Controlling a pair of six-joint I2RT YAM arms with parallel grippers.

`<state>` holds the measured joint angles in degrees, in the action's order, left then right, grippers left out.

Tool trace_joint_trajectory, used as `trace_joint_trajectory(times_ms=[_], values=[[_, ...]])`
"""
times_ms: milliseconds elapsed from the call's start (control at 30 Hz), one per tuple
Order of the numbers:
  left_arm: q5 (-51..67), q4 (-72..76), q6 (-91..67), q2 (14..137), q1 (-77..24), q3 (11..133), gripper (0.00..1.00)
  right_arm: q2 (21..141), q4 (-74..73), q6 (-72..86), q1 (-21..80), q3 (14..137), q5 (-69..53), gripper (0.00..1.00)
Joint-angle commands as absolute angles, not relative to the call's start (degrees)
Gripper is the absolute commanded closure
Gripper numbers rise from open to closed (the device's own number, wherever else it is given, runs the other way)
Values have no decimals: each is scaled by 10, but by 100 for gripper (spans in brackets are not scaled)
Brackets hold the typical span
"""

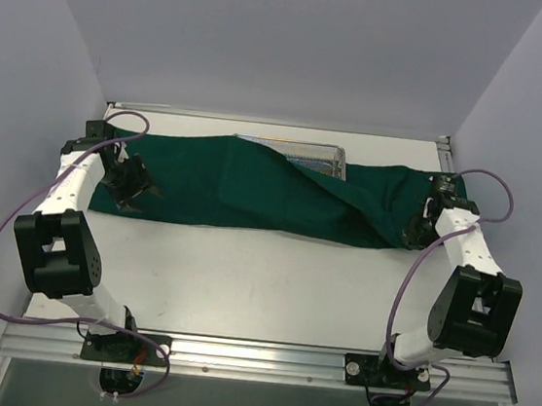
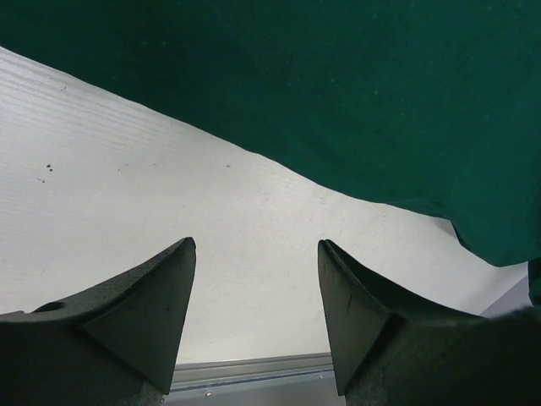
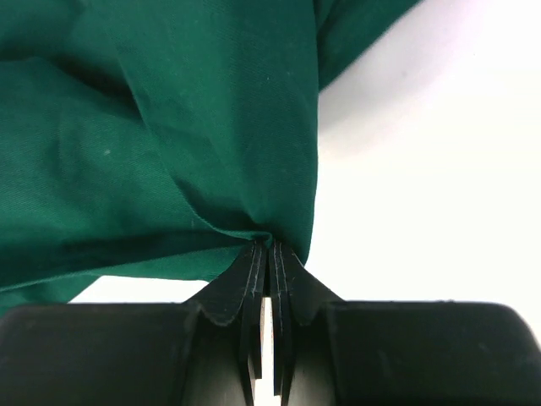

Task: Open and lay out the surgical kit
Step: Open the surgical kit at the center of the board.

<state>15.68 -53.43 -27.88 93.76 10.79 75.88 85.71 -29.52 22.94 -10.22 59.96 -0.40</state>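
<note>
Top external view: green cloth (image 1: 253, 186) lies with its long axis left to right across the table (image 1: 272, 282), mesh tray (image 1: 306, 152) part-uncovered at its far middle edge. At the cloth's right end the right gripper (image 3: 269, 252) pinches a fold; the left gripper (image 2: 256, 254), jaws apart and empty, hovers at the left end, cloth edge just ahead of its fingertips

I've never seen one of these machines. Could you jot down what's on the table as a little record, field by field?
Cloth: dark green drape, lying in a long band across the table
Tray: silver wire-mesh tray, its far edge, right side and part of its inside showing, the rest under the drape
Instruments: none visible
Left arm: jaws open, empty, by the drape's left end
Right arm: jaws shut, pinching a fold at the drape's right end
</note>
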Motion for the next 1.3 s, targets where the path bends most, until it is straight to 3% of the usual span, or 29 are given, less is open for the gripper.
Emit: trace_joint_trajectory(times_ms=[0, 167, 267, 300, 333, 433, 533, 700, 833, 967, 1267], values=[[170, -534, -279, 928, 106, 777, 32, 841, -360, 229, -119, 587, 46, 100], [188, -517, -284, 919, 106, 774, 28, 818, -405, 287, -162, 580, 100, 100], [187, -516, -286, 920, 106, 774, 28, 820, -372, 278, -187, 561, 30, 98], [186, -517, -285, 921, 106, 776, 28, 822, -361, 263, -187, 562, -36, 86], [185, -519, -283, 923, 105, 777, 28, 830, -355, 255, -185, 569, -57, 61], [183, -525, -281, 925, 105, 780, 28, 844, -321, 238, -125, 654, -76, 29], [179, -525, -279, 923, 105, 777, 28, 892, -295, 208, -11, 788, -78, 11], [179, -526, -276, 910, 103, 765, 28, 1030, -246, 123, 118, 966, -190, 8], [198, -520, -272, 888, 94, 738, 28, 1160, -217, 99, 155, 1076, -255, 9], [206, -520, -270, 846, 91, 716, 28, 1288, -283, 64, 189, 1253, -297, 9], [183, -558, -249, 802, 89, 725, 28, 1380, -282, 64, 232, 1272, -300, 21]])
